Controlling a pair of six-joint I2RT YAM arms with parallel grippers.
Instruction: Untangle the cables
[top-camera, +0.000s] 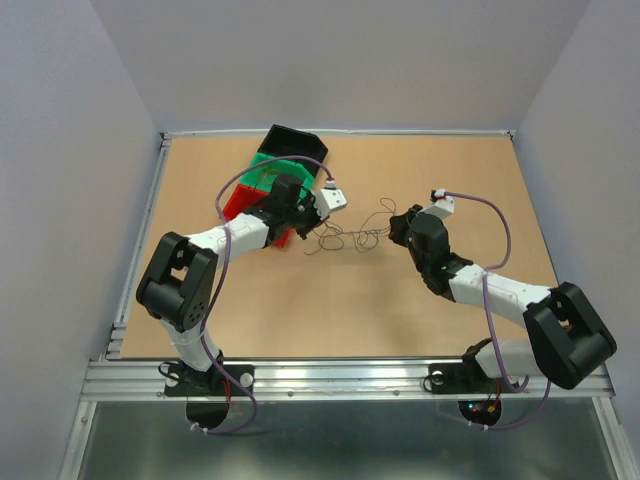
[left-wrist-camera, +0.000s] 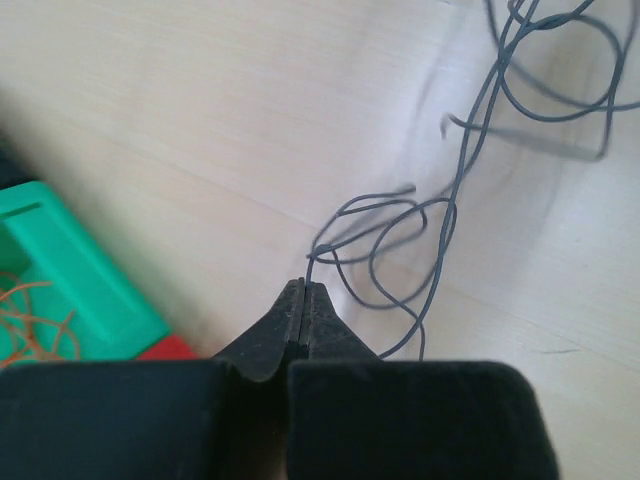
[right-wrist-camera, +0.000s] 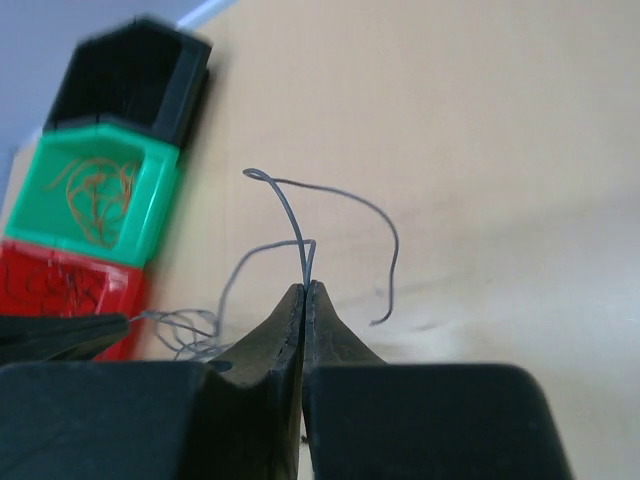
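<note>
The loose cables (top-camera: 350, 236) are thin dark grey strands, looped and tangled on the table between my two grippers. My left gripper (top-camera: 310, 230) is shut on one grey strand, and the wrist view shows the strand (left-wrist-camera: 440, 215) leaving the pinched tips (left-wrist-camera: 304, 286). My right gripper (top-camera: 397, 226) is shut on another part of the grey cable (right-wrist-camera: 290, 215), which rises from its closed tips (right-wrist-camera: 304, 287). Reddish-orange strands (right-wrist-camera: 95, 190) lie in the green bin (right-wrist-camera: 150, 215). Dark strands (right-wrist-camera: 50, 285) lie in the red bin (right-wrist-camera: 120, 285).
Three bins stand in a row at the back left: black (top-camera: 290, 143), green (top-camera: 262, 170), red (top-camera: 236, 205). The left arm lies right beside the red and green bins. The left gripper's fingers (right-wrist-camera: 60, 335) show at the left of the right wrist view.
</note>
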